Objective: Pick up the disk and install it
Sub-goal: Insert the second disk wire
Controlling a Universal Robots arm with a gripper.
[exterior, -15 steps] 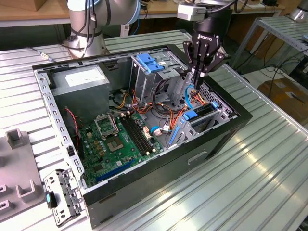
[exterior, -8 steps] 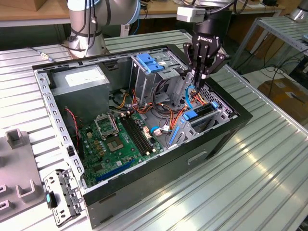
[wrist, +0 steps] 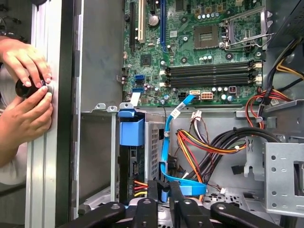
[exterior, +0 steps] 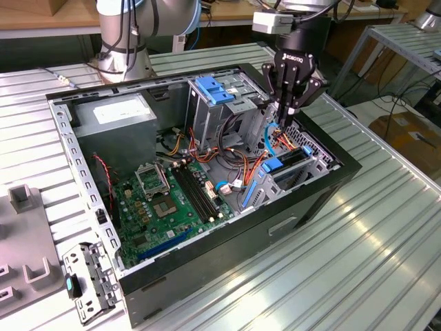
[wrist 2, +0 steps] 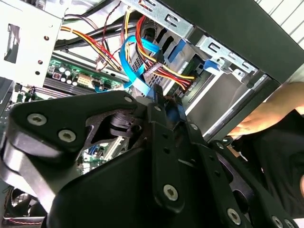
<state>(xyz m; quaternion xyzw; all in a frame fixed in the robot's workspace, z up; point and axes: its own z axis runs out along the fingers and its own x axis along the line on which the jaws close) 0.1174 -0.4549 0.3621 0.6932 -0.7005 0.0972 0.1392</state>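
**A:** Which step is in hand?

**B:** I judge it to be the installing, not the picking up. The end effector (exterior: pixel 288 118) is down inside the open computer case (exterior: pixel 331 189), over the drive bay at the exterior view's right. The disk (exterior: pixel 284 165) already sits in that bay, standing on edge. In the first wrist view its blue bracket (wrist: pixel 131 132) shows at the bay's mouth.

**A:** Is the end effector clenched or released?

**B:** Mostly clenched, with a small gap left. The blue data cable (wrist: pixel 166 142) runs right up to its tip, and the bundle of red, yellow and black wires (wrist: pixel 190 152) lies just beside it.

**A:** So what does the work call for?

**B:** As I judge it, care in a tight space. The cable and wires crowd the disk's back end, and a careless push could snag them.

**A:** And the counts?

**B:** There is one arm and one end effector, one disk that I can see, and one case on the table (exterior: pixel 386 234). There is also one grey metal box (exterior: pixel 114 114), one light-blue latch plate (exterior: pixel 213 89) and one blue data cable. Two hands of a person, one (wrist: pixel 23 59) above the other (wrist: pixel 23 118), hold a small dark round thing outside the case.
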